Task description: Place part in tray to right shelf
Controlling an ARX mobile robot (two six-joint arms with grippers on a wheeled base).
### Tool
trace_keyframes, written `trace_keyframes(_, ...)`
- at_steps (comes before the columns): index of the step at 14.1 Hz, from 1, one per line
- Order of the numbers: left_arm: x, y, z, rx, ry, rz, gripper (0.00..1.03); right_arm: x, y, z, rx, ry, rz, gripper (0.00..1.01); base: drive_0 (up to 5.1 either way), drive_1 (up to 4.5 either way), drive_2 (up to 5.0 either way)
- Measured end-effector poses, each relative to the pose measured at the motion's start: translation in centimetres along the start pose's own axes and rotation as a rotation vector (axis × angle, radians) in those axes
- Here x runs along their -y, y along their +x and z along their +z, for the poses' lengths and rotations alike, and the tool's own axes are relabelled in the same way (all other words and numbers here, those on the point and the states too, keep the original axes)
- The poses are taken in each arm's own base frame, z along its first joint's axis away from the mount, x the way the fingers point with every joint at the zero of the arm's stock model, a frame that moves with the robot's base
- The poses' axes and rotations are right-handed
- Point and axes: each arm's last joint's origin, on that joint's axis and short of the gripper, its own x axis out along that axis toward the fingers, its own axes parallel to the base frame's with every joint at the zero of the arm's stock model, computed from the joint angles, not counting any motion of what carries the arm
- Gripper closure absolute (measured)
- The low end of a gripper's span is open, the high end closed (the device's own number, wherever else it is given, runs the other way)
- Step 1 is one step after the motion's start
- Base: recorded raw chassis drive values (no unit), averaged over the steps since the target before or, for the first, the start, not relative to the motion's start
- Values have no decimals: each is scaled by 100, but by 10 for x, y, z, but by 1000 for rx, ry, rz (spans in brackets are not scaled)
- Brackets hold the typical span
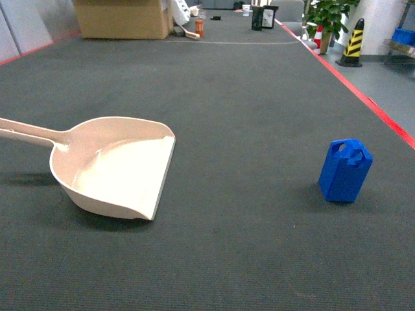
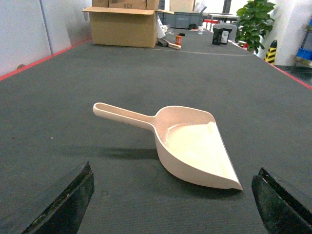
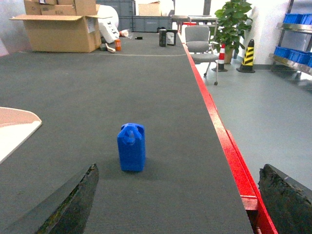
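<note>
I see the tray (image 1: 117, 165) at 9 o'clock, its handle cut off by the frame. The part (image 1: 345, 170) stands upright at 3 o'clock, well apart. Left gripper (image 2: 173, 204) and right gripper (image 3: 178, 202) both spread wide, only fingertips visible.

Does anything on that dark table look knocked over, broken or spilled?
Nothing stands out. The blue part stands upright near the red edge, apart from the cream tray, which lies flat and empty. No cracks or spills show on either.
</note>
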Motion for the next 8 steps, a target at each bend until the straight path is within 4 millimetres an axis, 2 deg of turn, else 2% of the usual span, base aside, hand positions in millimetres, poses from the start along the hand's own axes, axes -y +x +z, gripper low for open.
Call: trace_keyframes(8, 0, 0, 0, 0, 0, 0, 5, 0, 0, 0, 0, 0, 0, 3, 0, 0, 0)
